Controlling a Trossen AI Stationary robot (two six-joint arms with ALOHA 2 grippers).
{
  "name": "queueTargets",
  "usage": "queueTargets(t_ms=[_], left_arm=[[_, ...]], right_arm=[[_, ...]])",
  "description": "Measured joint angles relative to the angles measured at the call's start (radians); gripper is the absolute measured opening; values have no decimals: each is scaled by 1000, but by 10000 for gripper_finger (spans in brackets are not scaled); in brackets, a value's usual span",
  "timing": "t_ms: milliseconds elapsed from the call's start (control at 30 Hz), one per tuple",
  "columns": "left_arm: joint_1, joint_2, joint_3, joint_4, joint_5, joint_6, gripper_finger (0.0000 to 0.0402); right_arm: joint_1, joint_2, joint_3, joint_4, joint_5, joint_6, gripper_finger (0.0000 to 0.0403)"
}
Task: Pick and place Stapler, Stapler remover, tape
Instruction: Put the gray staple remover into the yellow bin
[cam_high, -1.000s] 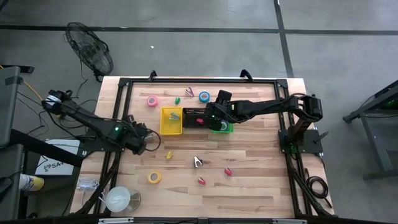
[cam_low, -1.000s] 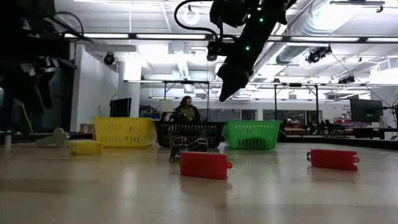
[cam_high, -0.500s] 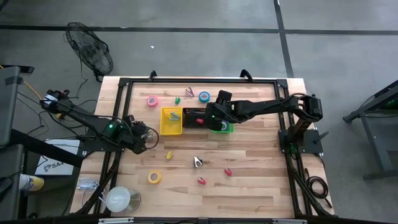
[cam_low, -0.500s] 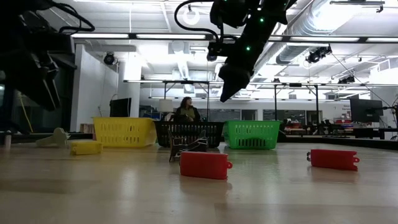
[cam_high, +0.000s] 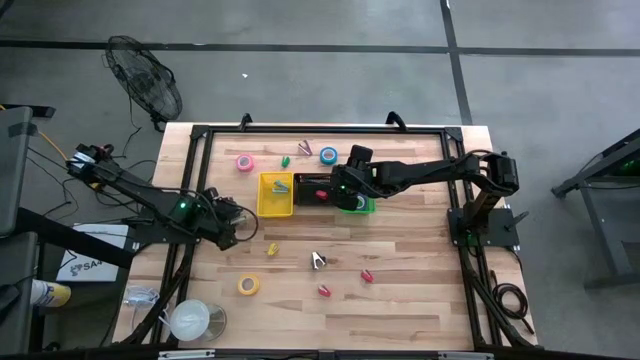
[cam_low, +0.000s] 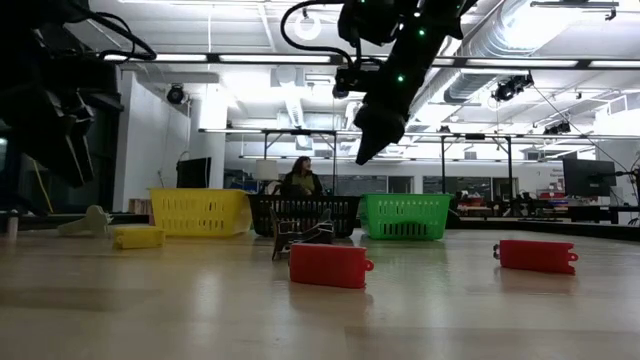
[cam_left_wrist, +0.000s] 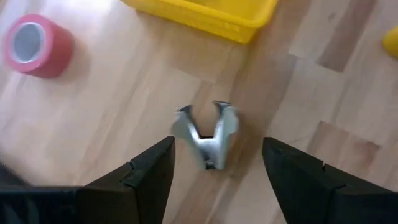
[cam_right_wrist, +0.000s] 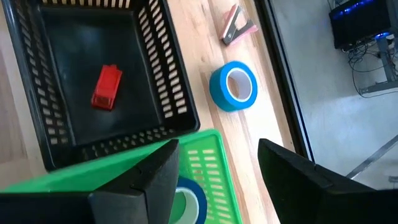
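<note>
While the left tool (cam_left_wrist: 214, 180) is hanging wide over a silver staple remover (cam_left_wrist: 206, 135) near the yellow bin (cam_left_wrist: 205, 15), ready to grab, the right tool (cam_right_wrist: 214, 180) is waiting wide above the green bin (cam_right_wrist: 211, 165).

left gripper (cam_left_wrist: 214, 180): fingers apart | right gripper (cam_right_wrist: 214, 180): fingers apart, raised

Three bins (cam_high: 277, 193) stand side by side at the desk's (cam_high: 420, 270) far middle. A stapler (cam_right_wrist: 106, 87) lies in the middle bin (cam_right_wrist: 93, 68), a tape roll (cam_right_wrist: 186, 202) in the right-hand bin (cam_right_wrist: 208, 168). Another roll (cam_right_wrist: 233, 86) lies just behind them.
</note>
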Motion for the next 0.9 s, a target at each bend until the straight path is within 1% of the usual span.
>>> queueTargets(t_ms=[133, 267, 467, 667, 900], left_arm=[[0, 54, 0, 39, 0, 4, 257], [4, 109, 0, 33, -3, -5, 266], [109, 184, 0, 24, 59, -15, 290], [237, 227, 0, 40, 117, 113, 305], [322, 228, 1, 106, 146, 244, 306]], right_arm=[[0, 0, 0, -48, 3, 1, 209], [0, 0, 0, -73, 2, 7, 209], [0, 0, 0, -100, 1, 6, 209], [0, 0, 0, -117, 0, 6, 209], [0, 0, 0, -123, 0, -1, 209]])
